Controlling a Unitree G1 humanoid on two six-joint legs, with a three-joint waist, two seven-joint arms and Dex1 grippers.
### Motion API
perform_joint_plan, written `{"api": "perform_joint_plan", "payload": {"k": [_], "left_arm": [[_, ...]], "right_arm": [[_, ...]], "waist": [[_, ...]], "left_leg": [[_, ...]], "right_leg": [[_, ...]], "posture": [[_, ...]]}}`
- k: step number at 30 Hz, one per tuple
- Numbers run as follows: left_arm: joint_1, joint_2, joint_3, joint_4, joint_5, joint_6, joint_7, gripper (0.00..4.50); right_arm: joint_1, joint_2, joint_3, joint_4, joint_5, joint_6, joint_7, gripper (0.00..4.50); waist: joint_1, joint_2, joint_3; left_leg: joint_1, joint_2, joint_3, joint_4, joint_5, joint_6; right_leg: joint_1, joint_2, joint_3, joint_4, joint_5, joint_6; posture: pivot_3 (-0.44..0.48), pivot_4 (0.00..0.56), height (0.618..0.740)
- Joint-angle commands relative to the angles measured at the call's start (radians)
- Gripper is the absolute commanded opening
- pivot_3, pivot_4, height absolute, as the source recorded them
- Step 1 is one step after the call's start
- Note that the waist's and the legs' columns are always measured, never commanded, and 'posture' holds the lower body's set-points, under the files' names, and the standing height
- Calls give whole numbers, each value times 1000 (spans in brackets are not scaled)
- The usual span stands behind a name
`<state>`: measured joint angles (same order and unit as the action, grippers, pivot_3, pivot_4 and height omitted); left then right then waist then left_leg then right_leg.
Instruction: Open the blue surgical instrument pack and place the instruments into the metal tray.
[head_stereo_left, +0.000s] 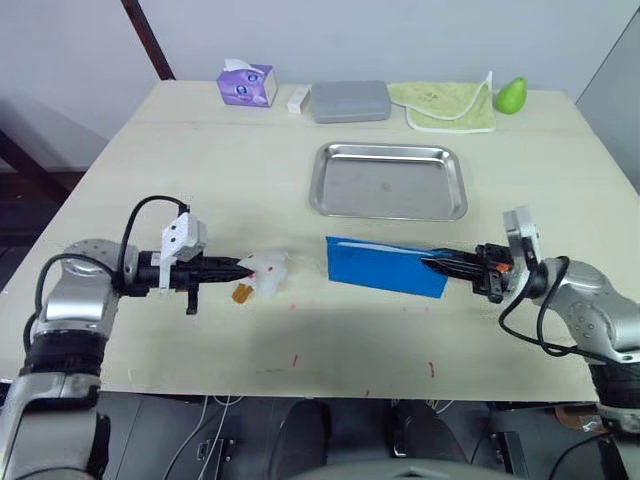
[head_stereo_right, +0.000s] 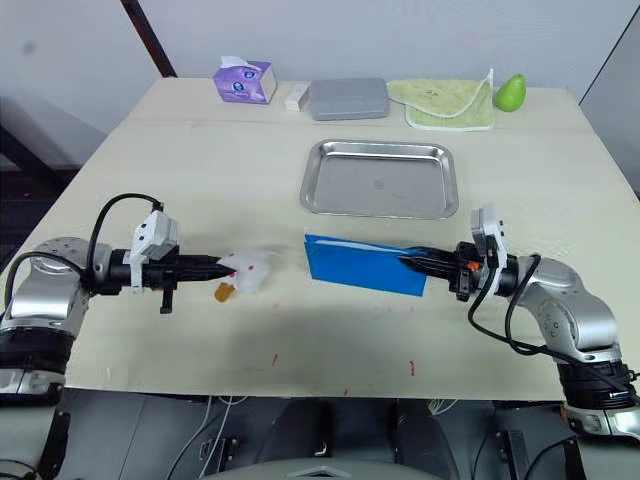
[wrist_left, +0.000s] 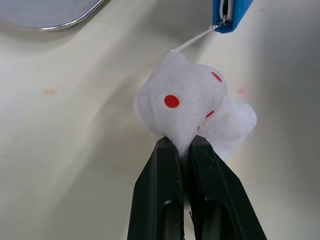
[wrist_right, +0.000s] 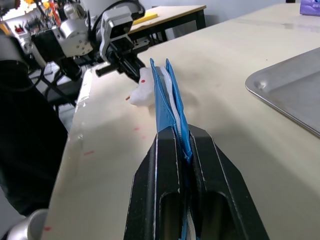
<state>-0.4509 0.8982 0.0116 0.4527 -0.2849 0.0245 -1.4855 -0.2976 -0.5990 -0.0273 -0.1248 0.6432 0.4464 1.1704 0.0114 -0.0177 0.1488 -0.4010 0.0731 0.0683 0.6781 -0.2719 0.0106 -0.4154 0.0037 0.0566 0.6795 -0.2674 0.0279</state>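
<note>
The blue surgical instrument pack (head_stereo_left: 385, 265) is held closed above the table, just in front of the metal tray (head_stereo_left: 388, 180), which holds nothing. My right gripper (head_stereo_left: 432, 264) is shut on the pack's right edge; the right wrist view shows the blue layers (wrist_right: 167, 95) pinched between its fingers. A white puff with red dots (wrist_left: 190, 105) hangs on a thin white cord from the pack's left corner. My left gripper (head_stereo_left: 245, 268) is shut on that puff. The instruments are hidden.
Along the table's far edge stand a purple tissue box (head_stereo_left: 246, 84), a small white block (head_stereo_left: 298, 99), a grey rectangular case (head_stereo_left: 350, 101), a pale green cloth (head_stereo_left: 445, 105) and a green pear-shaped object (head_stereo_left: 511, 95). A small orange bit (head_stereo_left: 241, 294) lies by the puff.
</note>
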Motion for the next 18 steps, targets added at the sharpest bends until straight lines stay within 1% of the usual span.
{"api": "perform_joint_plan", "payload": {"k": [1, 3, 11, 17, 18], "left_arm": [[-53, -7, -28, 76, 68, -136, -9, 16], [-98, -27, -51, 138, 113, -231, 8, 16], [-255, -91, -101, 339, 219, -451, 58, 16], [-311, -112, -112, 437, 259, -516, 77, 16], [-314, -115, -107, 445, 249, -503, 67, 355]], "right_arm": [[-3, 3, 12, -4, -28, -45, 14, 0], [0, 9, 26, 1, -44, -57, 13, 0], [-2, 21, 37, 17, -69, -63, 1, 0], [0, 33, 43, 23, -82, -68, -2, 0], [1, 35, 44, 25, -84, -71, -4, 0]], "waist": [[0, 0, 0], [1, 0, 0], [3, 0, 0], [2, 0, 0], [2, 0, 0]], "left_leg": [[0, 0, 0, 0, 0, 0], [0, 0, 0, 0, 0, 0], [0, 0, 0, 0, 0, 0], [0, 0, 0, 0, 0, 0], [0, 0, 0, 0, 0, 0]], "right_leg": [[0, 0, 0, 0, 0, 0], [0, 0, 0, 0, 0, 0], [0, 0, 0, 0, 0, 0], [0, 0, 0, 1, 0, 0], [0, 0, 0, 1, 0, 0]], "posture": [[0, 150, 736], [0, 150, 736], [0, 150, 736], [0, 150, 736], [0, 150, 736]]}}
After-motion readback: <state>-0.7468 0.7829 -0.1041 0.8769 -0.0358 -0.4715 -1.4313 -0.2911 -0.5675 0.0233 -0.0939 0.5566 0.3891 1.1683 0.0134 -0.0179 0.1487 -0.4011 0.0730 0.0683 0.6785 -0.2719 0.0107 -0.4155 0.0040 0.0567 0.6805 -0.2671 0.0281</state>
